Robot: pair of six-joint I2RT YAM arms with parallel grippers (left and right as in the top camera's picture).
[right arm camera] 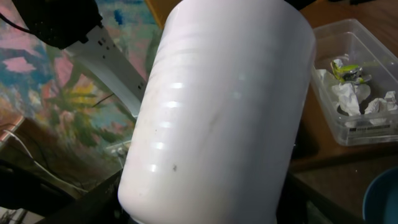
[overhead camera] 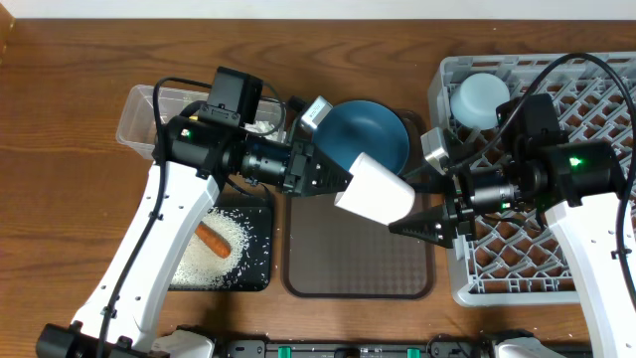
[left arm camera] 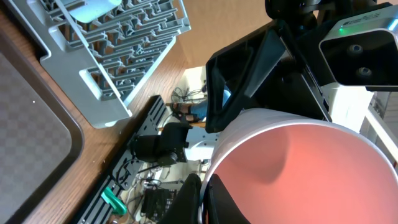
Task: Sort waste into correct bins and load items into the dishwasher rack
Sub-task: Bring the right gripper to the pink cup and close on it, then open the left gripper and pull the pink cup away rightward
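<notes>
Though cup looks white overhead, left wrist shows pink | left gripper clamps it | right gripper spread

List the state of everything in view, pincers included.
Cup: aloft, tilted.
Left pincer: shut on cup.
Right pincer: fingers straddle the cup, grip unclear.
Plate: flat on brown tray.
Pale-blue dish: in rack corner.
Tub: holds tissue.
Black tray: holds rice, carrot.
Brown tray: holds plate.
</notes>
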